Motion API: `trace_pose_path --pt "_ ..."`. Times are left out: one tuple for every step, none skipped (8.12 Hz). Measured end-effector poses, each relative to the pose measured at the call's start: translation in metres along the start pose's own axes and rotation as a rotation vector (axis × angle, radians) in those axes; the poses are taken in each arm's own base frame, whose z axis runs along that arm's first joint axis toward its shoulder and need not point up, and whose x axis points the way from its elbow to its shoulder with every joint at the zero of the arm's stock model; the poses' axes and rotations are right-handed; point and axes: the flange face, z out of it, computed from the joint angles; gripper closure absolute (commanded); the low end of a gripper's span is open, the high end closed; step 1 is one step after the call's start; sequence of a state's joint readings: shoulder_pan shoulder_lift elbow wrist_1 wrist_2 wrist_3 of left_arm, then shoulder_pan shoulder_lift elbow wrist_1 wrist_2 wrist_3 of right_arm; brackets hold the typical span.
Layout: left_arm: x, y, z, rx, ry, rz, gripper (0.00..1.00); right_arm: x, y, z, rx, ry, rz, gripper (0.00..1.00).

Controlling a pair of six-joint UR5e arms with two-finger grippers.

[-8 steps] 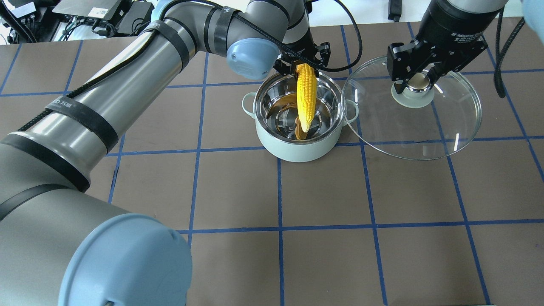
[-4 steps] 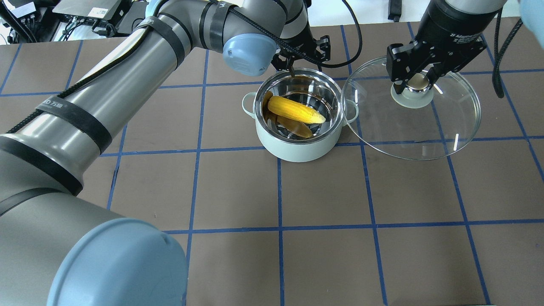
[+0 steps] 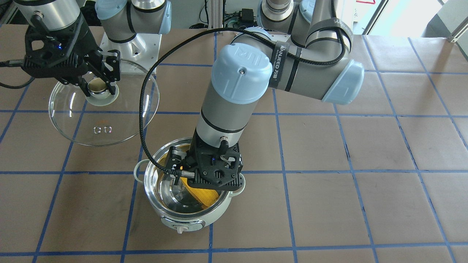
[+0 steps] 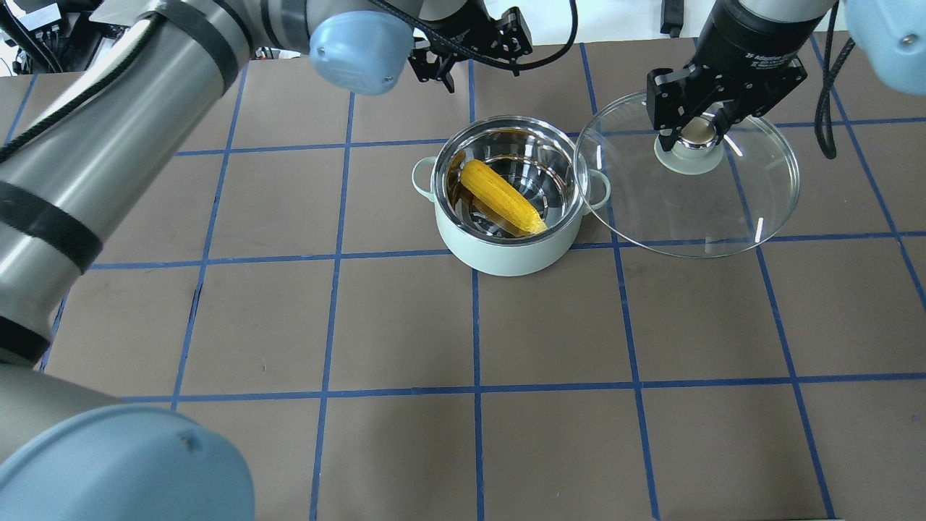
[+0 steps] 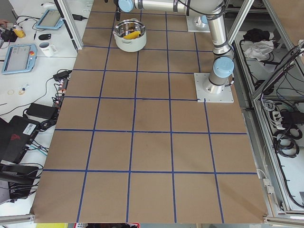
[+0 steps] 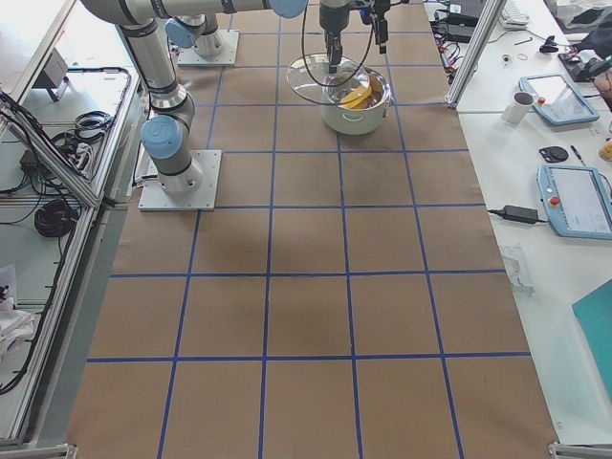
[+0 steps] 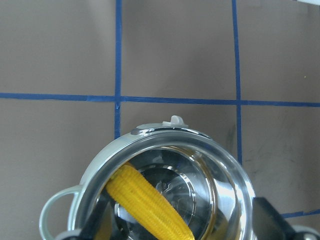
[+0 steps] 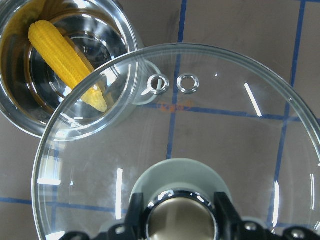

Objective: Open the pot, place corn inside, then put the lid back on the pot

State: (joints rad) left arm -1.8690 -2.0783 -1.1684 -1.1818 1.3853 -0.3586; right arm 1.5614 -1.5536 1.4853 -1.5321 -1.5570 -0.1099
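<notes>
Near the top of the overhead view, the left end effector hangs above the far rim of the pot. Its jaws are spread wide with nothing between them. The left wrist view looks down between the two black fingertips straight into the steel bowl, so the end effector is above the pot and clear of what lies inside.

The corn lies on the pot's bottom, below the left end effector and apart from it. It rests on a slant, with its thick end against the wall on the robot's left and far side and its pointed tip toward the near right. The pot stands open in the middle of the brown, blue-taped worktop. It has a loop handle on either side, and its dial knob faces away from the robot.

To the right, the right end effector is clamped narrow on the beige knob of the glass lid and carries it just beside the pot. In the right wrist view the pot's rim and the corn's tip show through the glass, so the lid's edge sits higher than the pot on that side. The two vent rings lie near that same edge. The corn is well to the left of this end effector, not under the knob
</notes>
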Motion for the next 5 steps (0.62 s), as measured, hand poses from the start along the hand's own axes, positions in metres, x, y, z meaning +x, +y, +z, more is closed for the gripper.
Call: trace_pose_path --pt "-0.019 -0.001 -0.026 -0.005 -0.013 0.0 0.0 0.0 -0.017 0.014 0.012 -0.005 0.016 0.98" --pt "-0.045 -0.002 -0.05 -0.025 -0.034 -0.018 0.0 -0.008 -0.037 0.031 0.035 -0.015 0.058 1.0" --pt "-0.079 -0.006 -0.075 -0.035 -0.052 -0.054 0.0 -0.032 -0.056 0.05 0.06 -0.032 0.096 1.0" --pt "-0.114 -0.009 -0.101 -0.037 -0.071 -0.101 0.0 -0.071 -0.073 0.072 0.086 -0.042 0.124 1.0" --pt "-0.142 -0.008 -0.125 -0.023 -0.103 -0.136 0.0 -0.113 -0.085 0.093 0.109 -0.05 0.154 1.0"
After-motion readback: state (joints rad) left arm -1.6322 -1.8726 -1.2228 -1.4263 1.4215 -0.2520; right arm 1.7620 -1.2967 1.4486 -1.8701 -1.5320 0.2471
